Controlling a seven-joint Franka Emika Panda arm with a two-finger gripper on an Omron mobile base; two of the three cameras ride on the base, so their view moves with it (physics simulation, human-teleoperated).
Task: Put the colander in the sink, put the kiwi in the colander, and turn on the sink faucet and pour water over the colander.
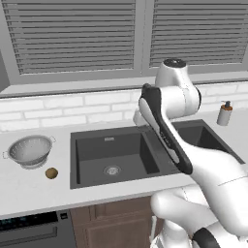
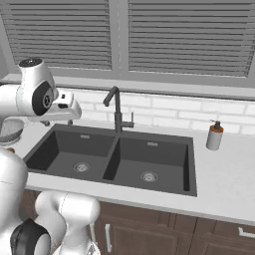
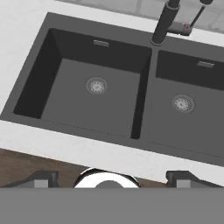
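Now the gripper (image 3: 109, 179) hangs spread wide above the sink's (image 3: 87, 135) near rim; colander (image 1: 30, 150) and kiwi (image 1: 51, 173) sit well apart, leftward.

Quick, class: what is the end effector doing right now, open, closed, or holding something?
End effector: open and holding nothing, fingertips spread wide above the front edge of the sink. The colander and kiwi sit on the counter.
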